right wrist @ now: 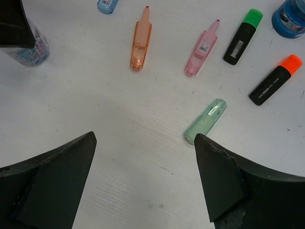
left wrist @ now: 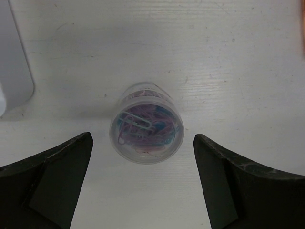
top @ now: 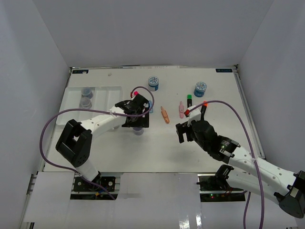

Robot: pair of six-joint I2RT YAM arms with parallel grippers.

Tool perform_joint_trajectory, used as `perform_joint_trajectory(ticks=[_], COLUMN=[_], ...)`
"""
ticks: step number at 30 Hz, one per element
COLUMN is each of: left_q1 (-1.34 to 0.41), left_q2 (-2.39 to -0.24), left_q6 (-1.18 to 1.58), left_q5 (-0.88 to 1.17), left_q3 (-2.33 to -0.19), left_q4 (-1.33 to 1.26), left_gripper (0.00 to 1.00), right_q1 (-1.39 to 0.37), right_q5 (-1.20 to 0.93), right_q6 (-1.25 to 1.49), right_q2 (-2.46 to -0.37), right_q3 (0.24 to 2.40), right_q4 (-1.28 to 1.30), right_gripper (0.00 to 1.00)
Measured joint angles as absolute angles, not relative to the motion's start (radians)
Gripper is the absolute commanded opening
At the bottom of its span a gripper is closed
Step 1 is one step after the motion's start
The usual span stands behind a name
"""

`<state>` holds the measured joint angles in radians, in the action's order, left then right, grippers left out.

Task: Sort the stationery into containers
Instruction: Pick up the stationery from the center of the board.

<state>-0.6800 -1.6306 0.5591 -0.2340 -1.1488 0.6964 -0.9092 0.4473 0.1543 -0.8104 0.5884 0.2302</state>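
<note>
Plastic jar point(left wrist: 147, 129) of paper clips, clear-walled and upright, framed by the spread fingers of the left gripper point(left wrist: 143, 138).
Neither finger touches the jar; there is a gap on each side. To the jar's right, the right gripper point(right wrist: 145, 137) hangs released and empty over the table point(top: 157, 148). Beyond it lie a green marker point(right wrist: 205, 120), an orange marker point(right wrist: 141, 40) and a pink marker point(right wrist: 202, 45), then a green-capped highlighter point(right wrist: 242, 38) and an orange-capped highlighter point(right wrist: 274, 81). Farther from the jar stand two blue-lidded jars point(top: 153, 82), and to its far left the white tray point(top: 112, 93) holds two small jars point(top: 86, 91).

The clear jar point(left wrist: 147, 143) shows pink and blue clips point(left wrist: 143, 125); the highlighter point(right wrist: 242, 38) is black, green-capped.
</note>
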Motion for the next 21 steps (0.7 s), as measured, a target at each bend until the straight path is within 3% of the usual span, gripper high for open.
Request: perform_joint_trajectory(ticks=[13, 17, 21], left_q1=[-0.697, -0.703, -0.703], left_q2=[-1.686, -1.707, -1.707], left_q6=[0.589, 0.596, 0.601], left_q5=[-0.264, -0.263, -0.271], left_q3=[-1.15, -1.15, -1.154], left_q4=[0.699, 0.7, 0.705], left_gripper=[0.88, 0.78, 0.61], right_q1=[-0.909, -0.905, -0.904], right_q5=[0.446, 0.446, 0.443], right_q6=[0.155, 0.155, 0.155], right_q2=[-0.813, -0.812, -0.812], right_q3=[0.574, 0.574, 0.574], right_q4=[0.234, 0.234, 0.234], right_gripper=[0.9, 0.9, 0.9])
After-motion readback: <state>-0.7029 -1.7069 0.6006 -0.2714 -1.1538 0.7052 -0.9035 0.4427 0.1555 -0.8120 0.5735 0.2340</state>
